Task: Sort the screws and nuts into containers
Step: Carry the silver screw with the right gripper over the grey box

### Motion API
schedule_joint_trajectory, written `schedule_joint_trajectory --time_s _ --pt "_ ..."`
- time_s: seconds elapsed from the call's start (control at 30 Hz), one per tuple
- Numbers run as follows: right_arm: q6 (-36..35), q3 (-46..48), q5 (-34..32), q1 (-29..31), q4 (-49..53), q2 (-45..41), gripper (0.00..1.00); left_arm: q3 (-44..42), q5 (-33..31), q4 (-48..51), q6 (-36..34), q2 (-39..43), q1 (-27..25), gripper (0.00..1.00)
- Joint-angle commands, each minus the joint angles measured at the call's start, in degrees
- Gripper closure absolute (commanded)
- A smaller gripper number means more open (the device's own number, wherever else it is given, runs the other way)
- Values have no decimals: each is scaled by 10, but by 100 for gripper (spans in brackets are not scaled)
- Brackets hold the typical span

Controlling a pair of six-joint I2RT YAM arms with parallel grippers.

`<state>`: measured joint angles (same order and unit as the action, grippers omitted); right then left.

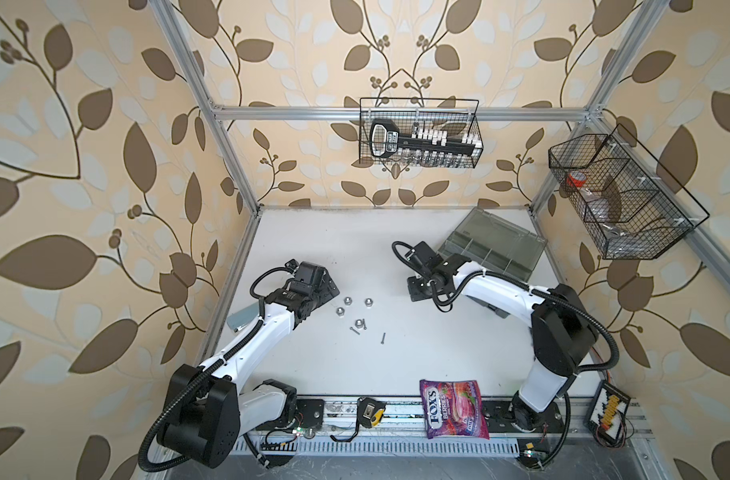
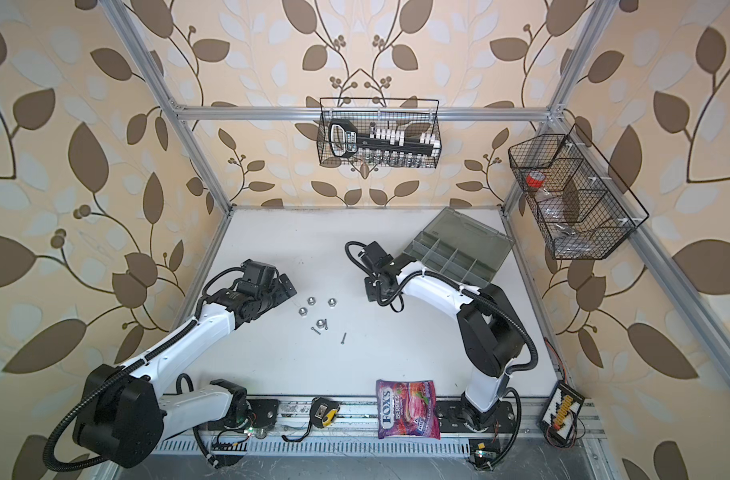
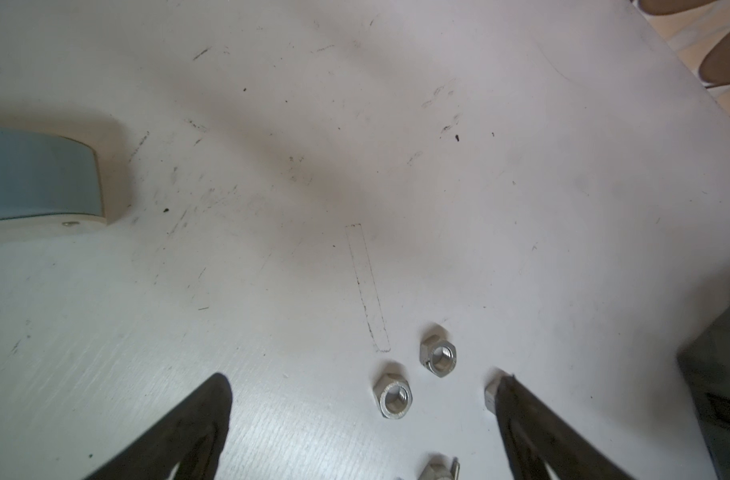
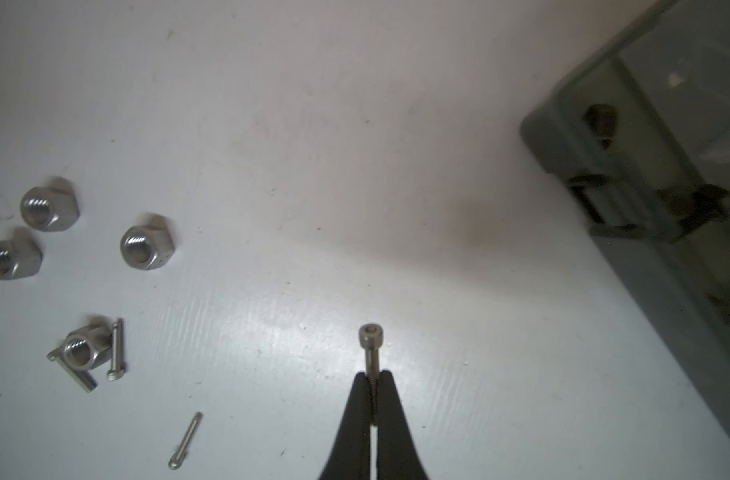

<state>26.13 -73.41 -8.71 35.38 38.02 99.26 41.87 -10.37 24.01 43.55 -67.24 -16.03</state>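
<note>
1. Two black fingers of the right gripper are pressed together on the threaded shank of a thin screw. Its socket head sticks out past the tips.
2. We take the organizer box as our mark. The right gripper hangs just beside one of its corners, and the box's smoky outer wall and a latch face the thin screw. Something small and dark shows through that wall, too blurred for us to name.
3. In both top views the right arm crosses in front of the box and hides part of its compartments. The lid lies open on the box's far side.
4. Farther from the box than the right gripper, three silver nuts lie close together on the white table. A fourth nut rests against two screws, and a loose screw lies apart from them.
5. On the side of the nuts away from the box, the left gripper has its fingers spread wide around nothing. One tip overlaps a nut in its wrist view; we cannot tell whether they touch.
6. Well apart from the box are a blue-grey object beyond the left gripper, and a candy bag and a tape measure by the front rail. Two wire baskets hang on the walls.
</note>
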Motion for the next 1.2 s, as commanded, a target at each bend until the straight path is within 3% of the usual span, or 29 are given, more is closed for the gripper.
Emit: schedule_joint_trajectory --time_s 0.0,0.3,0.47,1.17 --pt "-13 22 -42 -51 12 -38 100 26 9 -9 -11 -1 4 1" --pt "-32 81 -47 -213 -26 -112 100 24 18 -13 -11 -3 4 1" --pt "-38 91 -39 -271 -49 -116 100 26 24 -15 -13 -8 4 1" --pt "-64 51 -63 -321 -88 -10 100 26 29 -10 -14 -5 4 1"
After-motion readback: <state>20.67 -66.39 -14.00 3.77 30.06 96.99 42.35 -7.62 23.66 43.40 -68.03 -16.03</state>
